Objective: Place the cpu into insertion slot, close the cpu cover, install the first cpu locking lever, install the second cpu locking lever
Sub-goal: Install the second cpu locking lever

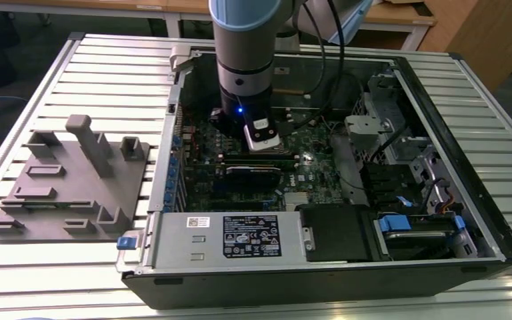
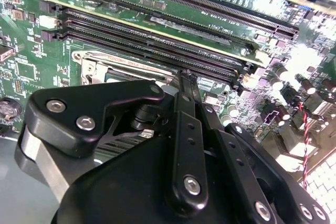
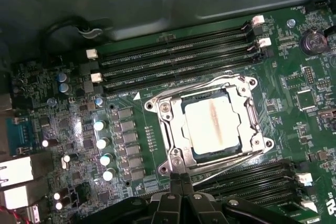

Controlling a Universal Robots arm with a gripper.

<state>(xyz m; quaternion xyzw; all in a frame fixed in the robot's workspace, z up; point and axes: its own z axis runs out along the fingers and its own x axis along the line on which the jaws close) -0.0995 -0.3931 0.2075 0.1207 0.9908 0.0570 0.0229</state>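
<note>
In the first wrist view the cpu (image 3: 212,124), silver-tan with a faint brown streak, lies flat in the insertion slot (image 3: 150,105). The cpu cover (image 3: 170,127) lies down around the chip, which shows through its square window. One thin metal lever (image 3: 226,162) runs slightly slanted along the slot edge nearest the fingers. Another lever (image 3: 254,124) lies along the opposite side. My gripper (image 3: 181,178) is shut, its black fingertips pressed together right at the corner where the slanted lever ends. In the second wrist view the gripper (image 2: 185,77) stands over the slot's rim (image 2: 97,66). The arm reaches down into the case (image 1: 256,140).
Long memory slots (image 3: 173,61) flank the socket on both sides, the nearer bank (image 3: 252,182) just beside the fingers. Upright capacitors (image 3: 102,142) stand nearby. The case walls (image 1: 443,133), power supply (image 1: 238,237) and cables (image 1: 327,80) hem in the arm. A grey fixture plate (image 1: 69,180) lies at the exterior view's left.
</note>
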